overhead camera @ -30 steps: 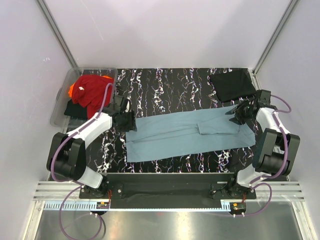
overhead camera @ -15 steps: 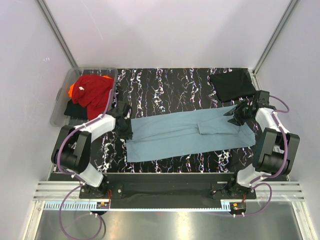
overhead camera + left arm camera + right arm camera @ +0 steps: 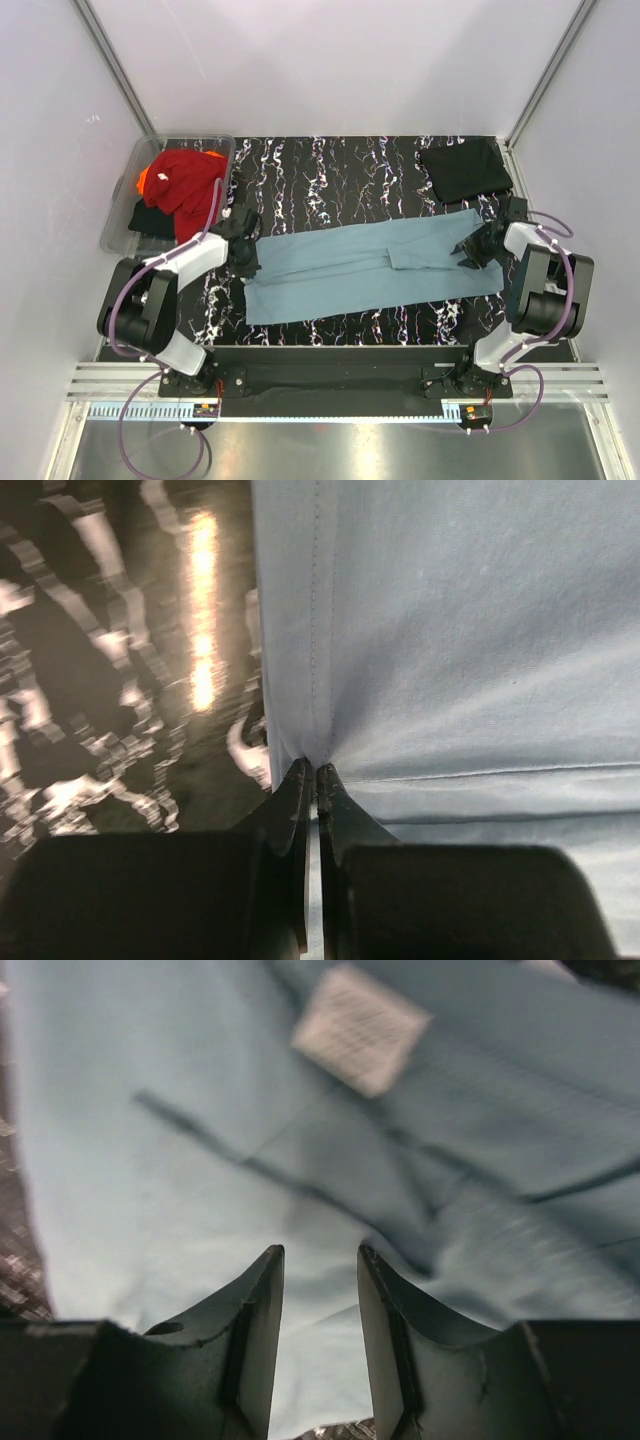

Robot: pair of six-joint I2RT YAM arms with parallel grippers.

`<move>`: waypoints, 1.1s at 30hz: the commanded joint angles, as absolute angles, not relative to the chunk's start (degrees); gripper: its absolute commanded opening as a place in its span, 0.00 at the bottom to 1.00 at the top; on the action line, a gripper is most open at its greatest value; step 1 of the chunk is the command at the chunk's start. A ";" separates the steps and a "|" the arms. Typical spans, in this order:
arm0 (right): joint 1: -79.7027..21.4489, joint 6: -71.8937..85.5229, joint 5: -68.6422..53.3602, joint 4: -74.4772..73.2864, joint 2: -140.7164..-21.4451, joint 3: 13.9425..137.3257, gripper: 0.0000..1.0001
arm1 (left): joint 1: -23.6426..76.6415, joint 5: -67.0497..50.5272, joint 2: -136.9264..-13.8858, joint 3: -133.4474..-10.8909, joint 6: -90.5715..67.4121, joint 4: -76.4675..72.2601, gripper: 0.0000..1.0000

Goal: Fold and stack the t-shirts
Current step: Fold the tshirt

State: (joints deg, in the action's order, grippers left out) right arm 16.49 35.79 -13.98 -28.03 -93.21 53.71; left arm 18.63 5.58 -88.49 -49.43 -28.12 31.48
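A dusty teal-blue t-shirt [image 3: 350, 268] lies folded into a long strip across the black marbled table [image 3: 330, 170]. My left gripper [image 3: 246, 258] is at its left end and is shut on the hem. In the left wrist view the fingertips pinch a pucker of that t-shirt [image 3: 470, 630] at the left gripper [image 3: 316, 772]. My right gripper [image 3: 468, 252] hangs over the strip's right end. Its jaws stand open above the t-shirt [image 3: 150, 1130], near a white label [image 3: 360, 1028], with the right gripper [image 3: 320, 1252] holding nothing. A folded black t-shirt [image 3: 463, 170] rests at the back right.
A clear plastic tub [image 3: 118, 218] at the back left holds a red shirt [image 3: 185, 180], an orange one [image 3: 145, 181] and a black one [image 3: 150, 218]. Pale walls enclose the table on three sides.
My left gripper slid onto the shirt's left edge and shut on it. The right gripper dropped down and toward the front onto the strip's right end, its jaws narrowing slightly.
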 commanded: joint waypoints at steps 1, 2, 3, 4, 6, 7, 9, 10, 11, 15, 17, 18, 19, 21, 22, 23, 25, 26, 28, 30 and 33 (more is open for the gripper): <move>16.17 36.83 -8.00 -24.27 -94.22 51.25 0.42 | 18.37 14.05 -84.20 -47.81 -29.00 31.99 0.01; 16.00 36.74 -8.09 -23.74 -94.22 50.37 0.42 | 18.37 14.85 -83.85 -47.64 -29.18 32.08 0.01; 15.91 36.74 -8.35 -22.95 -94.22 49.93 0.42 | 18.37 15.38 -83.76 -47.20 -29.61 32.08 0.01; 15.82 36.65 -8.44 -23.03 -94.04 49.75 0.42 | 18.37 14.77 -83.67 -47.11 -29.79 32.08 0.00; 15.64 35.95 -7.83 -23.12 -93.17 49.83 0.42 | 18.46 12.84 -83.76 -46.85 -29.97 32.08 0.06; 15.64 35.77 -7.47 -23.29 -93.08 50.01 0.41 | 18.37 12.75 -83.67 -46.58 -30.23 32.08 0.10; 15.64 35.16 -7.21 -23.64 -92.99 50.36 0.41 | 18.37 13.27 -82.53 -45.36 -30.58 32.34 0.20; 15.64 34.90 -7.47 -23.73 -93.16 50.80 0.41 | 18.46 13.53 -81.92 -45.18 -30.76 32.43 0.24; 15.56 34.46 -7.73 -23.64 -93.69 50.89 0.41 | 18.37 13.80 -80.43 -45.09 -31.02 32.87 0.27; 14.68 31.91 -10.98 -23.20 -97.64 52.82 0.42 | 18.63 14.94 -74.63 -48.94 -30.24 35.94 0.31; 14.59 32.17 -10.29 -23.12 -98.09 52.21 0.42 | 19.24 13.63 -72.78 -53.58 -28.48 36.12 0.33; 14.59 32.43 -9.07 -22.42 -97.82 51.68 0.42 | 19.51 10.93 -72.95 -55.18 -27.78 35.95 0.35; 14.59 32.69 -8.62 -22.06 -97.56 51.07 0.42 | 19.69 8.98 -73.56 -56.76 -27.16 36.03 0.37; 14.59 32.78 -8.17 -21.88 -96.86 50.98 0.42 | 19.86 2.33 -76.63 -60.81 -27.24 35.69 0.37; 14.59 32.87 -8.17 -21.97 -96.68 50.98 0.42 | 20.12 0.46 -77.86 -61.86 -27.25 35.25 0.37; 14.59 32.96 -8.61 -21.97 -95.81 50.89 0.42 | 20.82 -3.39 -80.48 -63.18 -26.99 33.68 0.37; 14.59 32.96 -9.14 -21.97 -94.66 50.98 0.42 | 21.44 -6.31 -84.70 -64.24 -26.81 32.44 0.37; 14.59 32.87 -9.49 -21.97 -93.53 50.98 0.43 | 21.71 -7.46 -86.21 -65.47 -26.89 32.08 0.37; 14.59 31.56 -11.59 -22.06 -92.55 51.15 0.45 | 22.32 -9.14 -89.98 -67.14 -26.37 31.90 0.37; 14.50 30.50 -13.71 -21.97 -92.72 51.50 0.45 | 22.85 -6.43 -91.31 -67.15 -25.84 31.99 0.38; 14.50 29.88 -12.48 -23.38 -93.08 51.59 0.45 | 22.85 -1.61 -93.33 -65.40 -26.63 32.34 0.38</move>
State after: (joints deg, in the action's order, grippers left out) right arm 15.00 32.25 -13.13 -23.57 -94.24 51.75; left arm 22.94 -3.64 -93.36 -65.39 -27.05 32.86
